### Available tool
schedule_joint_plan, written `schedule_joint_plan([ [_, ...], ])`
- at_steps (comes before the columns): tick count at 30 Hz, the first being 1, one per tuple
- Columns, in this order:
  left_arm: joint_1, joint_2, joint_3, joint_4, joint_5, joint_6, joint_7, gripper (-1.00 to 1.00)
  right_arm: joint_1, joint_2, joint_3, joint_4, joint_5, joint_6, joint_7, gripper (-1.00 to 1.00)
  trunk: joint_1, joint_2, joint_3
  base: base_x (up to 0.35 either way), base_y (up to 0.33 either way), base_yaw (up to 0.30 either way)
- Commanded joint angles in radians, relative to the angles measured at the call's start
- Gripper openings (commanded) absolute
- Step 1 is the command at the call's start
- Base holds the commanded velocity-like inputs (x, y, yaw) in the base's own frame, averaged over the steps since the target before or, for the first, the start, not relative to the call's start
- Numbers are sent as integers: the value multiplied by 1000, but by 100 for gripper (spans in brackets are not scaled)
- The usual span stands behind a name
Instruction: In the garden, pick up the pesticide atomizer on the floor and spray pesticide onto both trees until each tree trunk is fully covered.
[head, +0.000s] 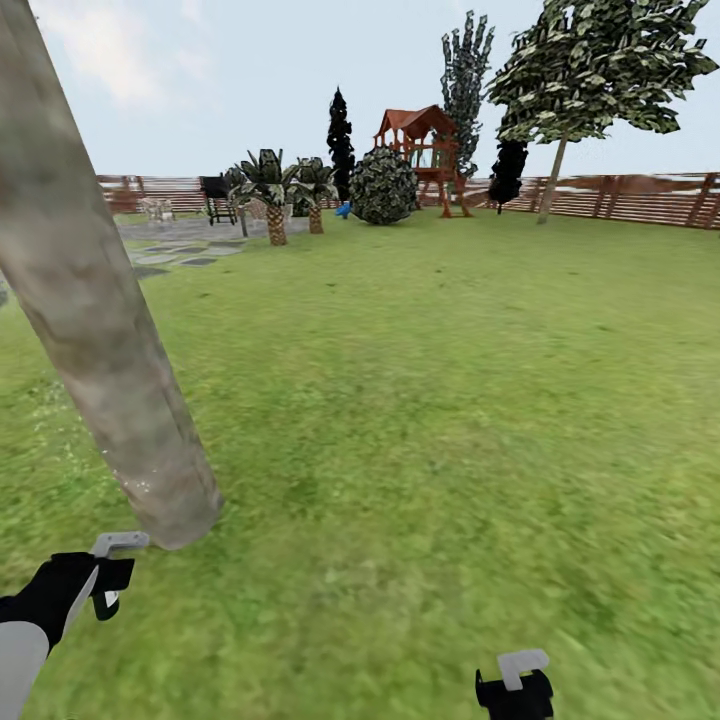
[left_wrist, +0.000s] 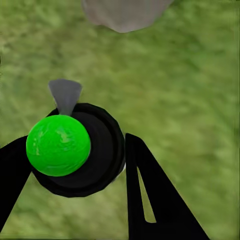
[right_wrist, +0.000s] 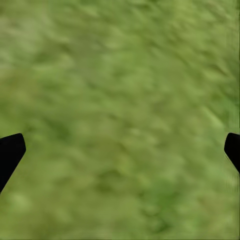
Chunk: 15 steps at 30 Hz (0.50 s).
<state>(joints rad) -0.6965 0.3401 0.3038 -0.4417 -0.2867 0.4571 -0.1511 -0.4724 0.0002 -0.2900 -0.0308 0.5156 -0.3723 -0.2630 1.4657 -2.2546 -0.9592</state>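
Left gripper (left_wrist: 75, 165) is closed around the green-capped atomizer (left_wrist: 58, 145), nozzle aimed at the foot of the near tree trunk (head: 95, 320) on the lawn (head: 450, 420); right gripper (right_wrist: 120, 150) spread wide, empty.

A tree trunk (head: 95, 300) slants down the left side of the head view, from the upper left corner to its foot on the lawn (head: 450, 420) at lower left. Just below that foot, at the lower left edge, sits the left claw (head: 112, 572) with the sprayer (head: 118, 545) in it. The right claw (head: 518, 685) is at the bottom edge, right of centre. Across the top runs a fence (head: 620, 198). Before it, at upper centre, stand a play tower (head: 425, 155) and a bush (head: 382, 186), with two palms (head: 285, 190) to their left. A paved patch (head: 185, 245) lies at upper left, and a second tree (head: 590, 80) at upper right.

In the left wrist view the sprayer (left_wrist: 75, 147) sits between the fingers (left_wrist: 160, 200), the trunk's foot (left_wrist: 125, 12) at the top edge.
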Motion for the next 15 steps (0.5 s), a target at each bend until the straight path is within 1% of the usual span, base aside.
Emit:
schedule_joint_plan([
  [1,-1,-1,8,-3,-11,5,-8,-100,-1,0,-8,1,11,-3,-4,100,0,0,-1,139,-235,225],
  [9,-1,-1,8,-9,-11,5,-1,-100,0,0,-8,2,11,-3,-4,100,0,0,-1,98,-260,233],
  [15,-1,-1,9,-9,-11,4,1,-100,-1,-3,-9,0,9,-3,-4,100,0,0,-1,24,-269,37],
])
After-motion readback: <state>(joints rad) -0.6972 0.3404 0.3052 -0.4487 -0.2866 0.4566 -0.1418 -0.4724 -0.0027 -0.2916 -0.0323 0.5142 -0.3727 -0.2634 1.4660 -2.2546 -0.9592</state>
